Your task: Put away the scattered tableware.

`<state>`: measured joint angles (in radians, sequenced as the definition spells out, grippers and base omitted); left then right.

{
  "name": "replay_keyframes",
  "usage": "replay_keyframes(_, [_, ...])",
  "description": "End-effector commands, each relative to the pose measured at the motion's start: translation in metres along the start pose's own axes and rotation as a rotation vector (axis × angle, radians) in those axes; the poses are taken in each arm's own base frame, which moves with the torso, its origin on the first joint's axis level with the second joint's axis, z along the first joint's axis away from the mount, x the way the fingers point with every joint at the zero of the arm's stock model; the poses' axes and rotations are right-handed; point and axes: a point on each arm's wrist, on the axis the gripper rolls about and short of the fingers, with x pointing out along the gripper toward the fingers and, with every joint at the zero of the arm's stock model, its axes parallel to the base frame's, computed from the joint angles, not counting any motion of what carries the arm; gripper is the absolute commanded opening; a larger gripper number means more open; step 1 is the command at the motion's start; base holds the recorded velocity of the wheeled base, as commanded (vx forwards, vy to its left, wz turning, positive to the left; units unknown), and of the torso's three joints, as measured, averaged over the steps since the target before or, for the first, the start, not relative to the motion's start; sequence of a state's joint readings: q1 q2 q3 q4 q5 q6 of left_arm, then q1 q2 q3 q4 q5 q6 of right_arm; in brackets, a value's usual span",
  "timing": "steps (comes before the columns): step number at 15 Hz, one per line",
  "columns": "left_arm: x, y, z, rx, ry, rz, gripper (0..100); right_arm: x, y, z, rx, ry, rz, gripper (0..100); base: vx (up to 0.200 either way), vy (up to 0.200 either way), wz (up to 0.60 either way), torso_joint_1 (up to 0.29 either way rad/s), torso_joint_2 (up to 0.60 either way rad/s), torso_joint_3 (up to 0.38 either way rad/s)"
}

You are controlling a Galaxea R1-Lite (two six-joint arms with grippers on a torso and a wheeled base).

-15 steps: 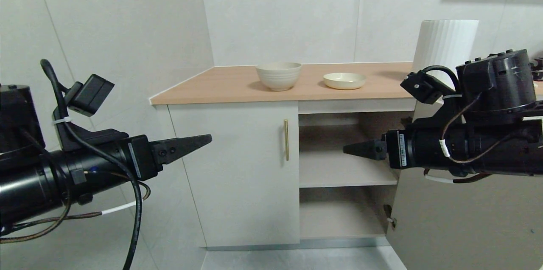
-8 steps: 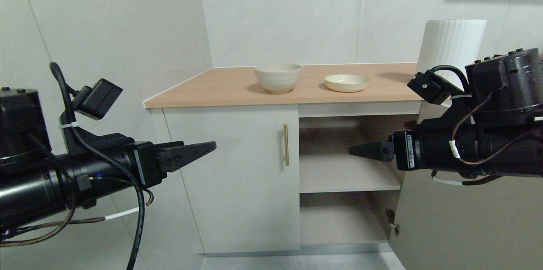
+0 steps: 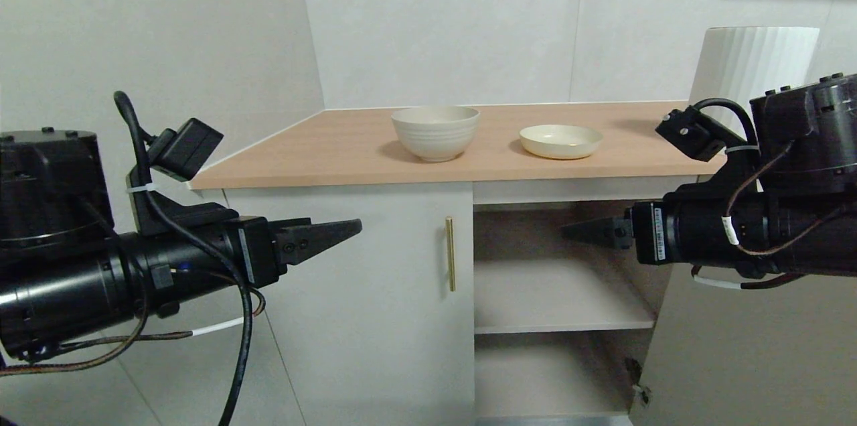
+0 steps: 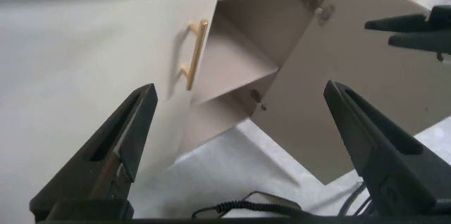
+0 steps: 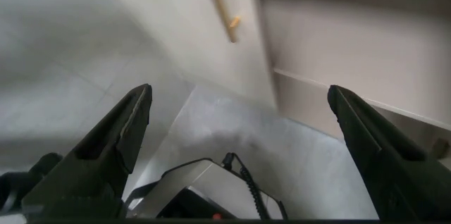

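Surface: a light wood worktop in a corner of white tiled walls, over a white cabinet. The cabinet's left door is closed and carries one vertical brass handle. The right door stands open at the right, exposing two shelves, one above the other. The floor is grey.

Count on the surface: one bowl, one shallow dish and one tall white ribbed container.

Bowl: beige, round and deep, with faint horizontal ridges on its outer wall. It stands upright about midway along the surface. Dish: pale cream with a low rim, upright, to the right of the bowl and apart from it. The container stands at the far right, partly hidden by the right arm.

Claws: two. The left claw is at the left, before the closed door and below surface level, with its fingers spread wide and nothing between them. The right claw is at the right, before the open compartment above the upper shelf, likewise spread wide and holding nothing. Both are well apart from the bowl and dish.
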<state>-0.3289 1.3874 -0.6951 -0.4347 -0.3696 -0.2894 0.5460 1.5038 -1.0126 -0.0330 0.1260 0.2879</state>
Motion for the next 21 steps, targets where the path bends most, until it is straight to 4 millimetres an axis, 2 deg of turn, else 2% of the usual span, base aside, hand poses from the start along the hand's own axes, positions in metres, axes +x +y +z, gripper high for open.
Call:
replay_keyframes(1, [0.003, 0.0, -0.001, -0.002, 0.009, -0.003, 100, 0.0, 0.0, 0.0, -0.001, -0.001, 0.0, 100, 0.0, 0.0, 0.0, 0.0, 0.0, 0.0])
replay_keyframes(9, [0.013, -0.001, -0.001, -0.023, 0.023, -0.009, 100, 0.003, -0.01, 0.003, 0.009, -0.014, -0.03, 100, 0.0, 0.0, 0.0, 0.015, -0.05, -0.039])
replay_keyframes(13, [0.033, -0.004, 0.037, 0.002, -0.058, -0.011, 100, 0.01, -0.013, 0.003, 0.013, -0.013, -0.041, 100, 0.0, 0.0, 0.0, 0.098, -0.3, -0.233])
replay_keyframes(17, [0.049, 0.001, 0.04, -0.012, -0.036, -0.004, 100, 0.012, -0.018, 0.003, -0.017, -0.007, -0.055, 100, 0.0, 0.0, 0.0, 0.016, -0.07, -0.028])
replay_keyframes(21, [0.067, 0.0, 0.067, -0.107, 0.022, 0.017, 100, 0.021, -0.024, 0.006, -0.018, -0.042, -0.065, 100, 0.0, 0.0, 0.0, 0.039, -0.11, -0.076])
